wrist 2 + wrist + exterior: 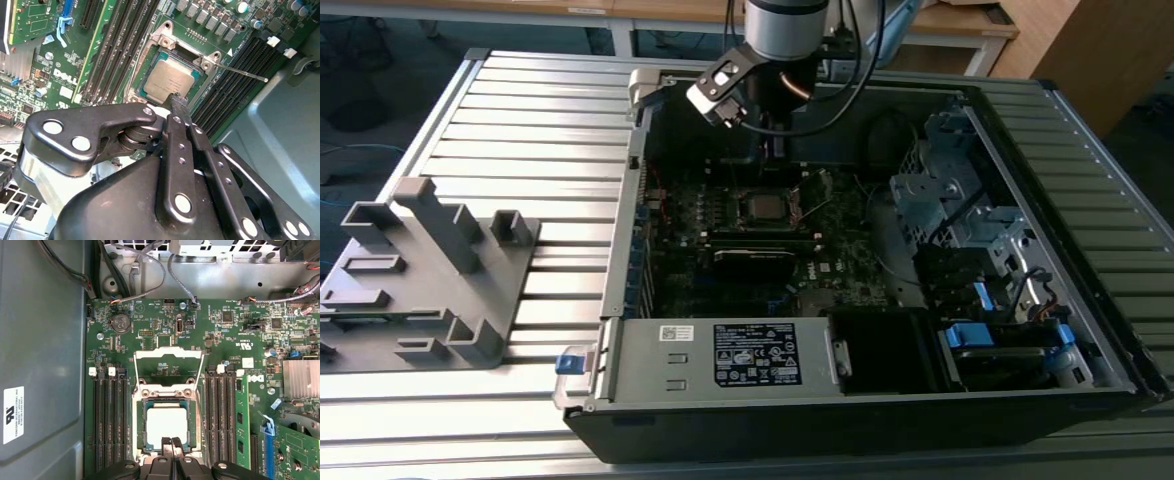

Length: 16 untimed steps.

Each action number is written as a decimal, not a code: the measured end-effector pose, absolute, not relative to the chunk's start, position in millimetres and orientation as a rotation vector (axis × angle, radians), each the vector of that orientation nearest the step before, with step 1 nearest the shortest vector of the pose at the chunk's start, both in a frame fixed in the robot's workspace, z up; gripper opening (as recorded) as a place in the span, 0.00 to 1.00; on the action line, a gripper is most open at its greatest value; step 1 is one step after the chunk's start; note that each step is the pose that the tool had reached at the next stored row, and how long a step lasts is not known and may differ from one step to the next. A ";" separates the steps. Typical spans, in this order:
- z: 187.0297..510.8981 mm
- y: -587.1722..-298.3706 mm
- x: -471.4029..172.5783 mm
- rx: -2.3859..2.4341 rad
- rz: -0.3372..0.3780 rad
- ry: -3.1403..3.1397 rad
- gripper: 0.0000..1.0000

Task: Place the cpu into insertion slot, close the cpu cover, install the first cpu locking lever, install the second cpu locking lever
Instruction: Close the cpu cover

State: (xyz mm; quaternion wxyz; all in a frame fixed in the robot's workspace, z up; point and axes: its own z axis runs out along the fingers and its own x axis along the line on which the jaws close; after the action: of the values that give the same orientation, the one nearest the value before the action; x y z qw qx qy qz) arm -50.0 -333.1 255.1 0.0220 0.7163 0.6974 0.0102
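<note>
Silver-grey and dull, the cpu (166, 425) is a flat square chip, and I see it lying seated in the insertion slot (141, 426), whose dark rim frames it on the green motherboard (150, 325). My gripper (171, 442) hangs over one edge of the chip, the edge opposite the cpu cover (168, 354). Its two slim black fingertips are pressed together with nothing between them. In the second wrist view the tip sits right at the chip's edge, and I cannot tell whether it touches the metal. The cover, a thin bright metal frame with a square cut-out, stands open, tipped back off the slot. A thin shiny wire lever (245, 73) juts out free beside the socket. Long black ribbed memory slots (107, 425) flank the socket on both sides. In the exterior view the open computer case (854, 430) lies on a ribbed aluminium bench (520, 130)
</note>
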 end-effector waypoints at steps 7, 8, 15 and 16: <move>257.1 -333.0 -50.0 2.220 0.033 2.161 0.10; 257.5 -333.1 -50.0 2.219 0.032 2.161 0.10; 257.8 -333.1 -49.2 2.219 0.032 2.161 0.10; 257.8 -333.1 -48.7 2.219 0.032 2.161 0.10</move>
State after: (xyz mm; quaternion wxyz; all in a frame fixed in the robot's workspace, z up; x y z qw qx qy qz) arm -48.7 -333.1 257.8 0.0219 0.7163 0.6974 0.0103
